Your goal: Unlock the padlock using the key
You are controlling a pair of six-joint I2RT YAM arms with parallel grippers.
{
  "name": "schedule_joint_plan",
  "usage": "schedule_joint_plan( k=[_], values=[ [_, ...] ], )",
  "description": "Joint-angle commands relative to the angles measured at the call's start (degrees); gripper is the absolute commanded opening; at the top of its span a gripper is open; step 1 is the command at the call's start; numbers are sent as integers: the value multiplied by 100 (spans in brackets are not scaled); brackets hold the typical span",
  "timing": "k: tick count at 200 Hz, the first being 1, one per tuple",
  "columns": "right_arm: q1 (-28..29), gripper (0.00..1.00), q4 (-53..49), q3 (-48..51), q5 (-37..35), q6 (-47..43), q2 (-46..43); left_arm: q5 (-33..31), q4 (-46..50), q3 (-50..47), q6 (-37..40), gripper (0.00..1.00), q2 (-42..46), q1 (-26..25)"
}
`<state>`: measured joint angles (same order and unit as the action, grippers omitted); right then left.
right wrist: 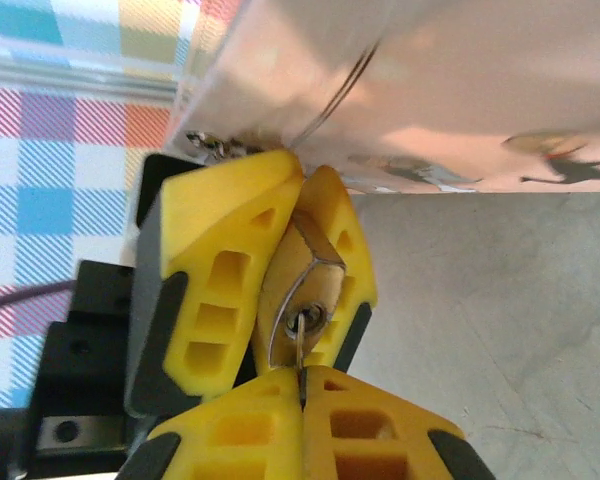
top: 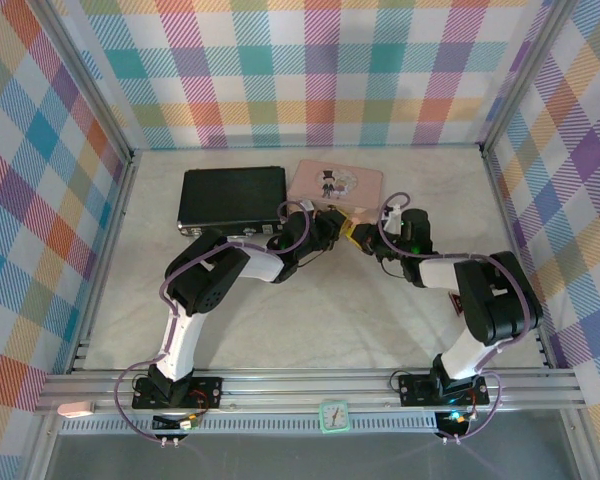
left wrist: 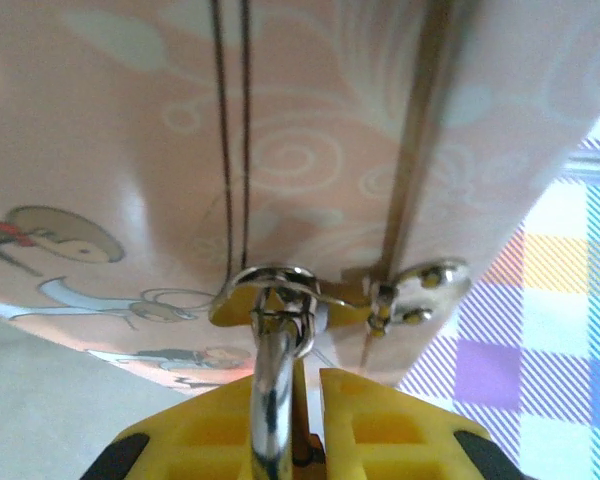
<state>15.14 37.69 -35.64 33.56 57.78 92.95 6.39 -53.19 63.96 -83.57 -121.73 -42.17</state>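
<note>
With the left claw (left wrist: 302, 405) clamped on the padlock (right wrist: 302, 285) at the pink tin's (left wrist: 130, 120) clasp (left wrist: 420, 285) and the right claw (right wrist: 302, 385) pinching the key (right wrist: 300, 352) in its keyhole, twist squarely about the key's axis.

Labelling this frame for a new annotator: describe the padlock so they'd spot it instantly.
Start at the pink tin right of the black case. At its near edge, the left gripper's yellow fingers pinch the padlock. It's the small brass block with a key in it, unlike the tin's silver clasp its shackle hooks through.
</note>
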Motion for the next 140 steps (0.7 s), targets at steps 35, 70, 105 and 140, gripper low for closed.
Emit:
schedule_joint_plan(
  k=[35, 70, 105, 140],
  values=[
    [161, 0, -278, -386, 244, -485, 106, 1048, -880, 198, -36, 0, 387, -468],
    [-73, 0, -423, -184, 212, -471, -90, 975, -886, 1, 27, 0, 483, -390],
    [-293, 0, -1324, -128, 481, -1175, -584, 921, -398, -11, 644, 0, 379, -211],
    [-573, 0, -2368, -132, 601, -1860, -945, 886, 23, 159, 1150, 0, 63, -146]
  ],
)
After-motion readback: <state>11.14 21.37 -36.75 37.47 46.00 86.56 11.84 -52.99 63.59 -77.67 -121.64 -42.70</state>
